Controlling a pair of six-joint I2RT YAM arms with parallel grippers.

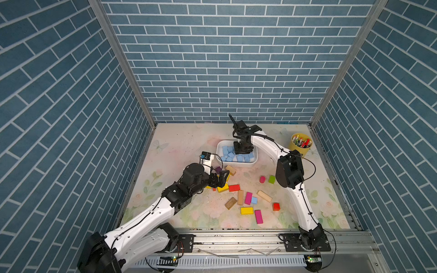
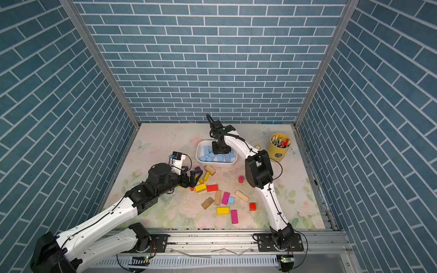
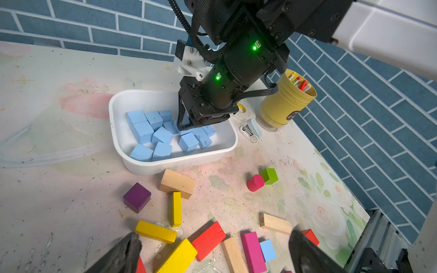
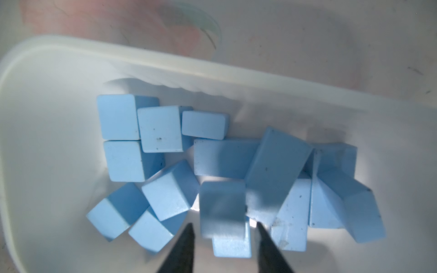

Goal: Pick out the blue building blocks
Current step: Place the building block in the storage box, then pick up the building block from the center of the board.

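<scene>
Nearest me, one blue block (image 1: 254, 200) lies on the floral mat (image 1: 179, 146), touching the right side of a magenta brick (image 1: 248, 198) among the yellow, red and bare-wood pieces. It is the only blue one I can find outside the tray, so I judge the job nearly finished.

To the left and a little farther, my left gripper (image 1: 220, 179) hangs over the mixed pile with its fingers fully spread and nothing between them.

Farther back, at the centre, the white tray (image 3: 170, 165) holds the rest of the blue blocks (image 3: 142, 132), heaped loosely, some flat and some tipped on edge. They are cubes and short bricks, painted matte with crisp edges and a few dark specks. The tray looks like smooth plastic with rounded corners.

My right gripper (image 4: 224, 227) is down inside it, fingers part-way apart. A blurred block (image 4: 222, 208) sits between the tips with a sliver of gap on either side, so I take it as loose rather than held, though the blur leaves some doubt.

A yellow cup (image 1: 301, 144) of pens stands at the far right.
</scene>
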